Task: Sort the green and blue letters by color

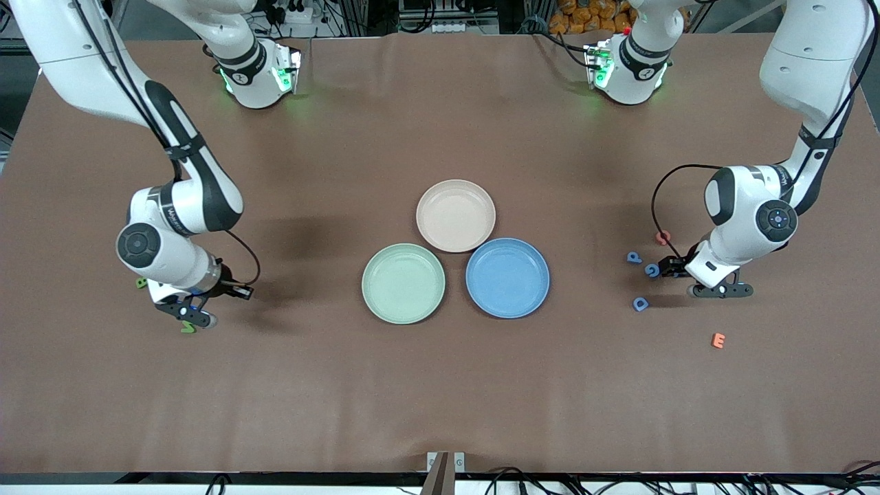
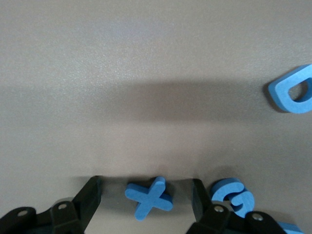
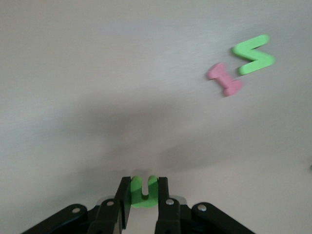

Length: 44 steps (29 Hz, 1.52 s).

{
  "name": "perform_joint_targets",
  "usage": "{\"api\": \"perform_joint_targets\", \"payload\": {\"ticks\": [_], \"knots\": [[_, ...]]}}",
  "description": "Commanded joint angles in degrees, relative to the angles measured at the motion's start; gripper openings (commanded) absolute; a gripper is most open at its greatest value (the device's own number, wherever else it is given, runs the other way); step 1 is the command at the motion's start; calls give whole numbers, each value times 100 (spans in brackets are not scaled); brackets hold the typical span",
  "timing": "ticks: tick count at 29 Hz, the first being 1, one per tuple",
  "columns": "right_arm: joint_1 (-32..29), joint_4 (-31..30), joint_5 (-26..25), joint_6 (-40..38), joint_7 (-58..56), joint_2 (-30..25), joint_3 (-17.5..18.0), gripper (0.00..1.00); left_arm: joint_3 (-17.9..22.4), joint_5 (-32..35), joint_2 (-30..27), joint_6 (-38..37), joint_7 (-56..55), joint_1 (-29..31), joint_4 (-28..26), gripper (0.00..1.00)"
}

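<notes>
Orange E [image 1: 718, 340], flat on the counter [image 1: 440, 399], toward the left arm's end. Blue letters, four, flat light-blue foam: P [image 1: 633, 258], G [image 1: 652, 271] and D [image 1: 641, 304] lie near one another; X [image 2: 148, 199] lies between the wide-open fingers [image 2: 92, 195] of the left gripper [image 2: 146, 184], untouched, G just beside one finger. Green letters, three seen, bright green: Z [image 3: 253, 53] lies beside a pink I [image 3: 224, 79] toward the right arm's end; nearby, the right gripper [image 3: 143, 195] has its fingers closed on the second green letter [image 3: 139, 184]. One red letter [image 1: 662, 238] lies near P. Plates, three, at mid-counter: green plate [image 1: 403, 283], blue plate [image 1: 507, 278], beige plate [image 1: 455, 215]
</notes>
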Motion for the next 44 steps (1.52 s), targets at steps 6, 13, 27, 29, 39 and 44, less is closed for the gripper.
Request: {"api": "perform_joint_targets", "payload": {"ticks": [6,13,27,29,39,44], "knots": [[64,2,638,95,190,143,-65,99,41,-111,791,-118,-316,-186,807,7],[134,2,806,104,190,231,-65,99,50,-102,1265,-118,-325,-195,1229,7],[90,-16,858,447,155,442,-136,93,59,-50,2004,58,-351,-203,1748,7],[90,-16,867,447,155,468,-144,93,67,-50,2057,146,-351,-203,1757,7],[99,-16,876,447,163,503,-136,86,85,-41,2207,462,-342,-195,1757,8],[99,-25,876,446,163,538,-136,81,85,-50,2207,498,-351,-177,1757,60]]}}
